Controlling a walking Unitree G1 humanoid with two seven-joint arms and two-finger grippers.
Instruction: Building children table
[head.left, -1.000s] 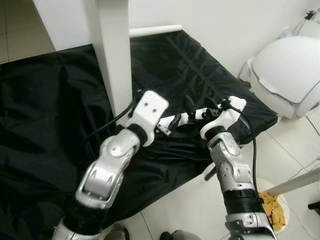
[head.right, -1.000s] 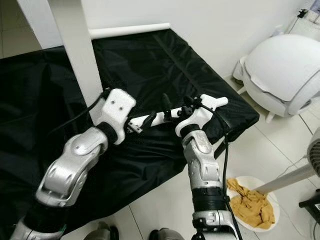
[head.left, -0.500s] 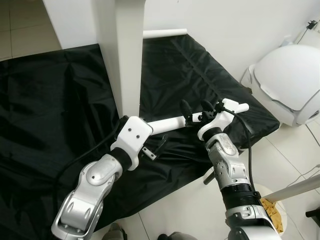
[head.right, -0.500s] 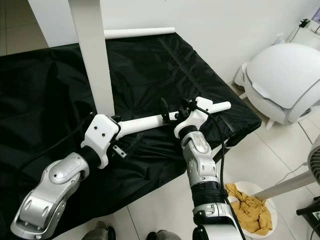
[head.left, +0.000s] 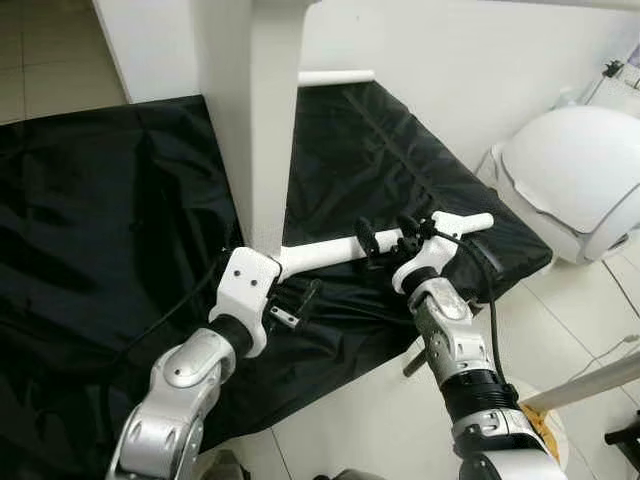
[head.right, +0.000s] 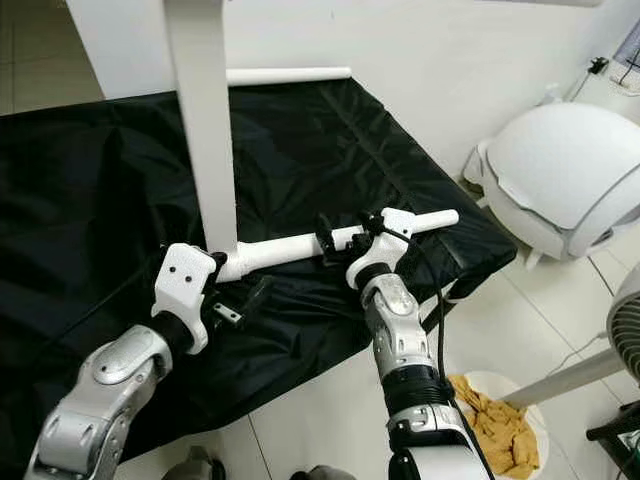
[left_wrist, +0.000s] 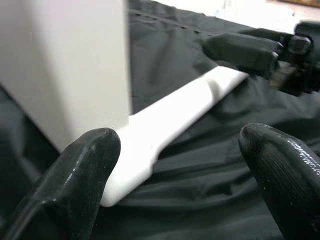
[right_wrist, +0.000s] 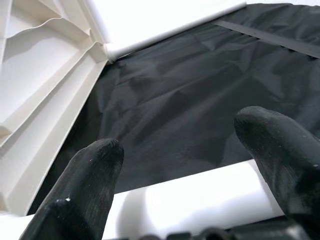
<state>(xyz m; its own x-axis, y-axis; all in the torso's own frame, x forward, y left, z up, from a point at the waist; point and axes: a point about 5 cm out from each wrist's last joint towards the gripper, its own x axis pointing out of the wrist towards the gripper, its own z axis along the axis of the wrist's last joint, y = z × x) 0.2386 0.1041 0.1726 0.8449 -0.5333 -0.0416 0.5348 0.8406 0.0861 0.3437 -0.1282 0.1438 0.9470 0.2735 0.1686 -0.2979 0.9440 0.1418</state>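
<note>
1. No writing, brand or label can be read on anything in view.
2. Nearest, the left gripper (left_wrist: 175, 185) hovers low over the black sheet (head.left: 100, 220), at the near end of the rod (head.left: 320, 255). Its fingers (left_wrist: 85, 175) are spread wide apart and hold nothing; the rod's end lies between them in the left wrist view, just beside one fingertip, and I cannot tell whether they touch.
3. The rod is a plain white round bar, smooth, with a slightly thicker section toward its near end. It lies across the sheet, slanting from the foot of the leg (head.left: 265, 120) out toward the robot's right.
4. The right gripper (head.left: 385, 238) sits at the rod's far part, its fingers (right_wrist: 85, 190) set apart along the rod's length. Whether they press on it cannot be told.
5. The leg is a broad white square post, standing upright on the sheet, with the rod's near end just beside its base.
6. Behind it, a second white rod (head.right: 290, 75) lies along the sheet's far edge, against the white wall (head.left: 420, 40).
7. To the right, on the tiled floor (head.left: 590, 290), stands a white domed appliance (head.right: 555, 165); nearer, a white bowl holds crumpled tan cloth (head.right: 500, 425).
</note>
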